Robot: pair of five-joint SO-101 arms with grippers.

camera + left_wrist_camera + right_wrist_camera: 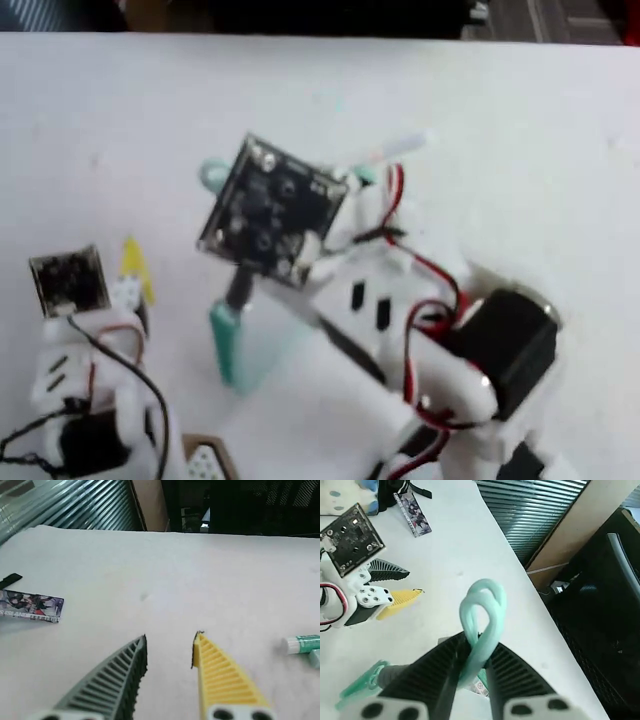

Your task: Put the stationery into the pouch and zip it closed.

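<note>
Right pincer [476,649] clamps mint loop [482,612]; printed card [31,606] unreadable.

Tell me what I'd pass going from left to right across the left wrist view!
A picture card → the left tool, its gray finger first, then its yellow one → a green and white stick.

High camera down over the table [480,90], wrist cameras low along their fingers [225,680] (table shared).
</note>
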